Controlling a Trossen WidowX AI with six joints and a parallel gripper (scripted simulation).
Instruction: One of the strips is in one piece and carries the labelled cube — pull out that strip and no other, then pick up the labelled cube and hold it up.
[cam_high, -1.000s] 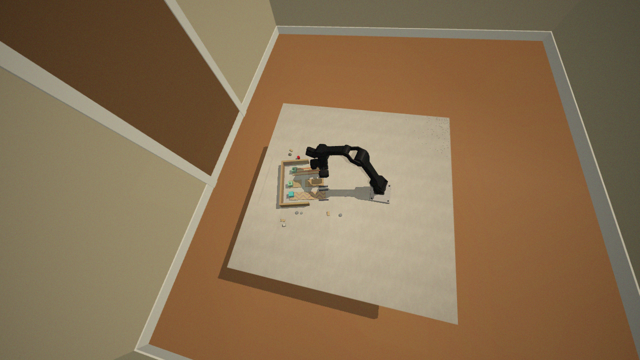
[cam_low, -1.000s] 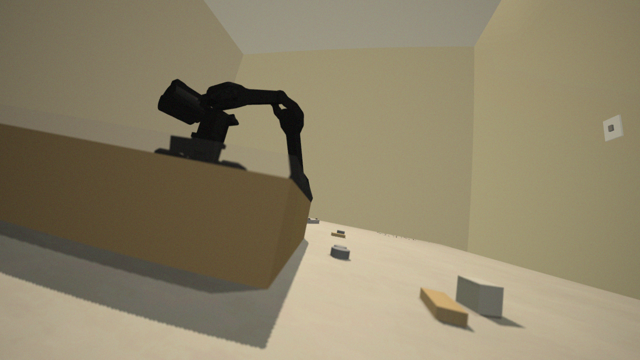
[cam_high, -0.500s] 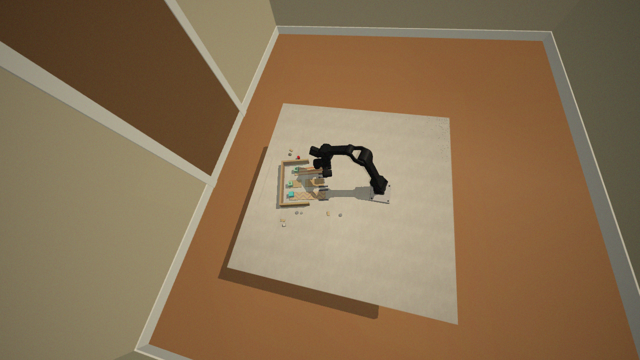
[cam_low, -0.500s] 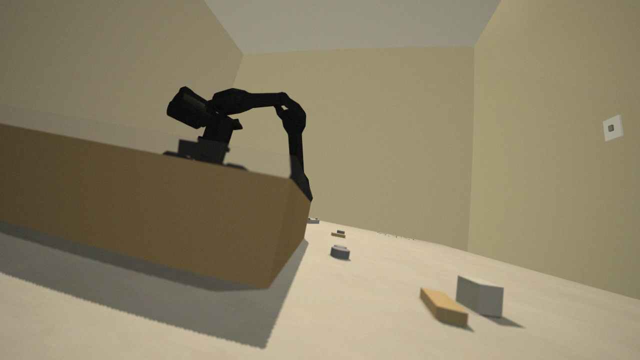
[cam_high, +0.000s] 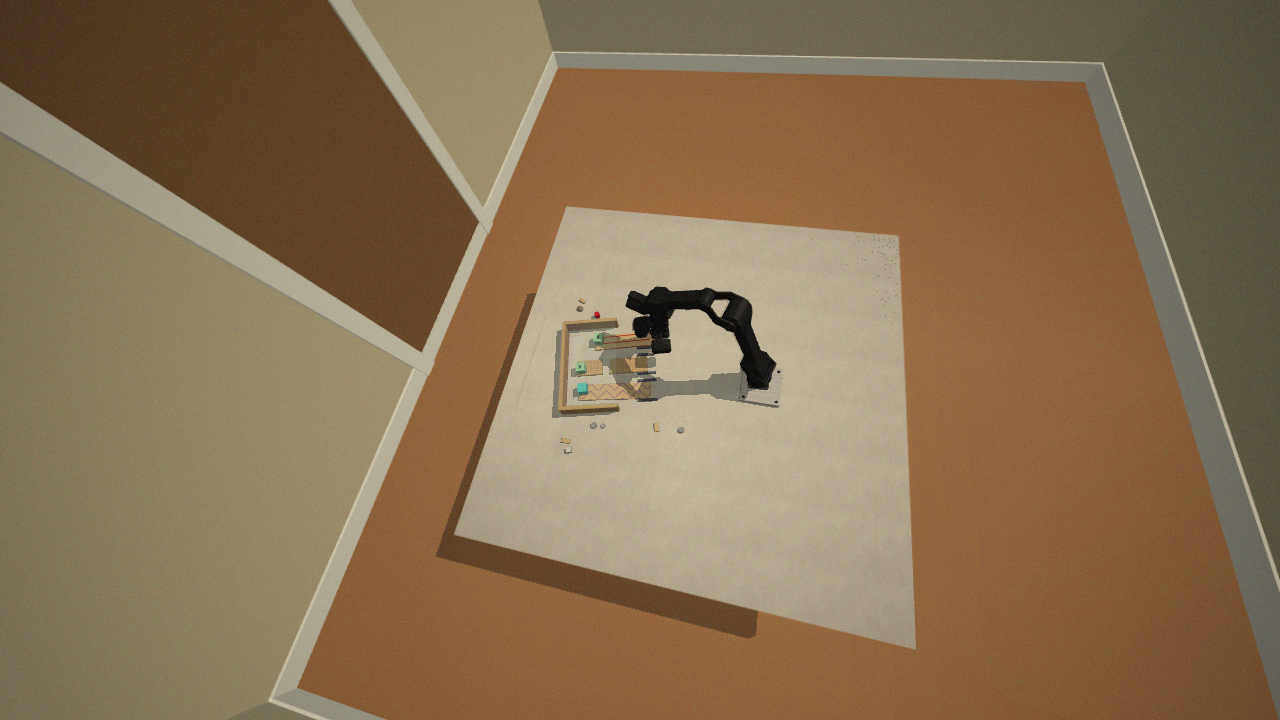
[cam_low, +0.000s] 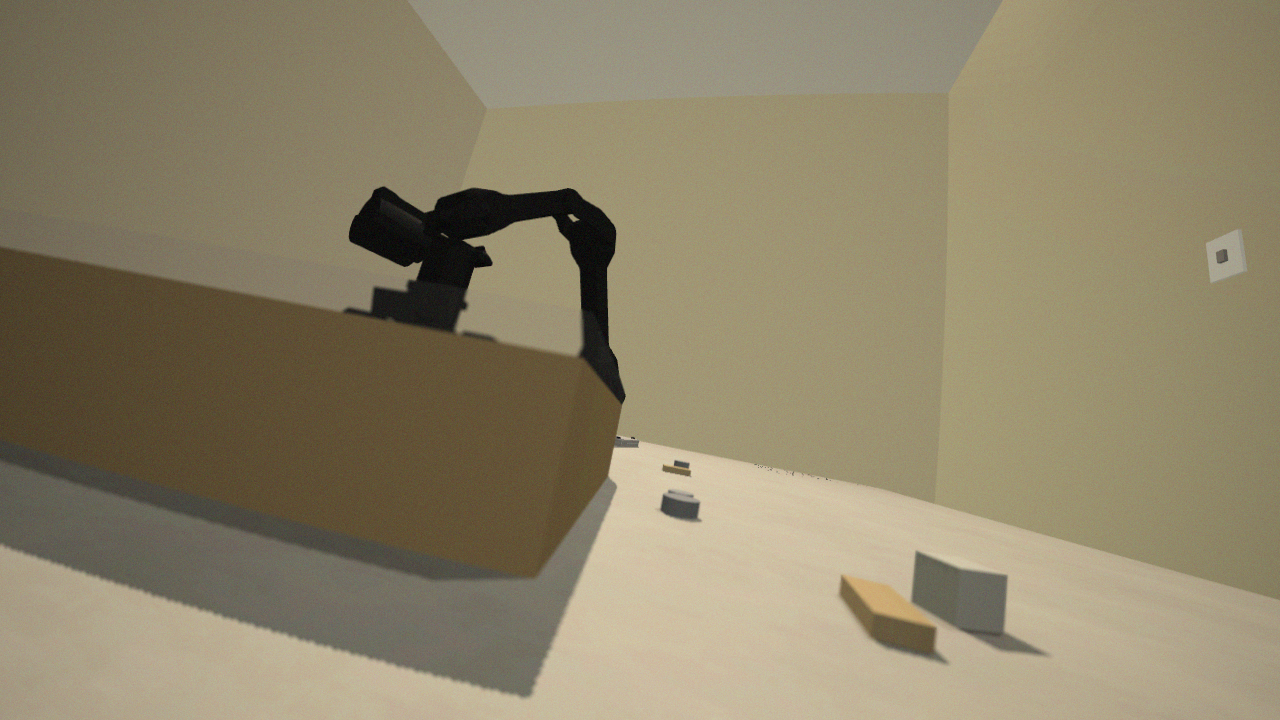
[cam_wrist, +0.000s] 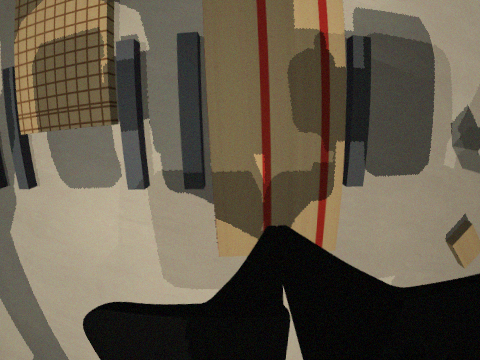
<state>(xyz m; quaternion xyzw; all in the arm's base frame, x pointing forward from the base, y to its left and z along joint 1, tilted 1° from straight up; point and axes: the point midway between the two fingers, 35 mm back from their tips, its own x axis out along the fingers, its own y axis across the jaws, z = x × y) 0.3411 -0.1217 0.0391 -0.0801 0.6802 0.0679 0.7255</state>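
- The hand (cam_wrist: 283, 254) is pressed together, its two dark fingers meeting in a point at the near end of the red-striped strip (cam_wrist: 274, 94); the tips sit at the strip's edge, and a thin strip end pinched between them cannot be confirmed from the wrist view.
- That red-striped strip runs straight away from the hand in the wrist view, tan with two red lines along its length, lying flat on the table (cam_wrist: 400, 220).
- A dark grey guide bar (cam_wrist: 191, 110) stands just beside the strip on one side and another guide bar (cam_wrist: 356, 110) on the other side, so the strip lies between the two.
- To the side of it lies a grid-patterned strip (cam_wrist: 67, 40), whose near end stops short, well apart from the hand.
- In the top view the hand (cam_high: 660, 344) sits at the open side of a three-sided wooden frame (cam_high: 563, 367), at the near end of the striped strip (cam_high: 622, 339).
- The green cube (cam_high: 597, 339) on that strip sits at the far end, near the frame's back wall, well apart from the hand.
- Two more cubes, a green one (cam_high: 580, 367) and a teal one (cam_high: 581, 388), sit on the neighbouring lanes; any label on the cubes is too small to read.
- A small tan block (cam_wrist: 464, 242) lies on the table off to the side of the hand.
- In the exterior view the arm (cam_low: 537, 214) arches over the frame's wall (cam_low: 313, 429), which hides the hand's tips.
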